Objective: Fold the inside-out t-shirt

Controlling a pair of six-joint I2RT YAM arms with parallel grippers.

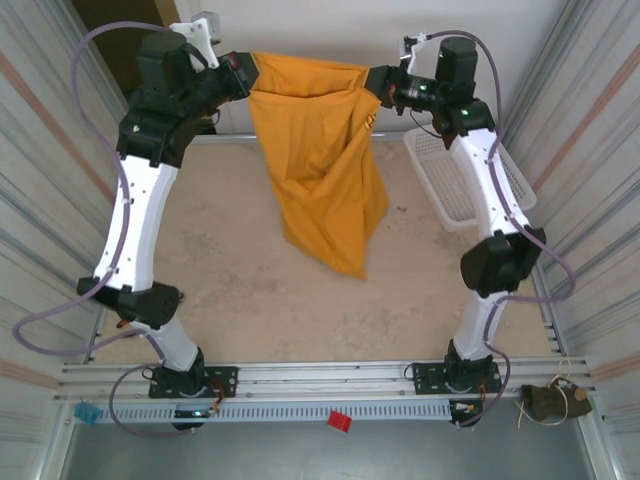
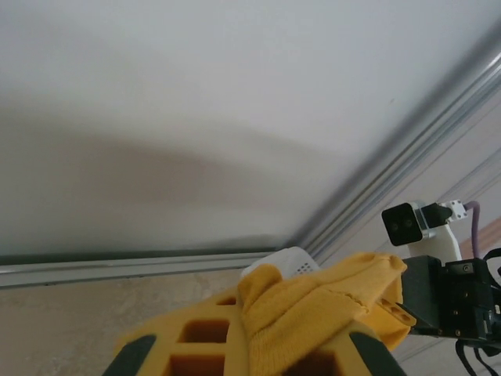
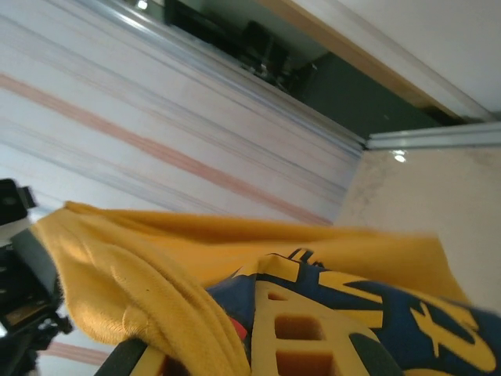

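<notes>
— Shirt [image 1: 318, 170]: hanging where?
— Dangling over the back of the table [image 1: 250, 290], strung by its top edge between left gripper [image 1: 243, 78] and right gripper [image 1: 382, 90]. Sagging in one long bunched drop toward the middle. Touching the table at the low end or not: not telling from above.
— And gripping how?
— Both pinching shut on shirt cloth. Bunching yellow over the left one in the left wrist view; draping over the right one with dark print [image 3: 376, 309] facing the right wrist camera.
— Handling how?
— Judging by the sag, behaving as light, limp cotton: collapsing wherever unsupported, twisting easily, not breaking, not slipping much in a firm pinch. Likely needing spreading flat before any fold.
— Taking hold where?
— Probably gripping at seamed edges, at hem corners or shoulders, thicker there and giving a surer bite. Avoiding mid-panel pinches, likely gathering both layers. Also keeping the swing away from the basket [image 1: 455, 185] on the right.
</notes>
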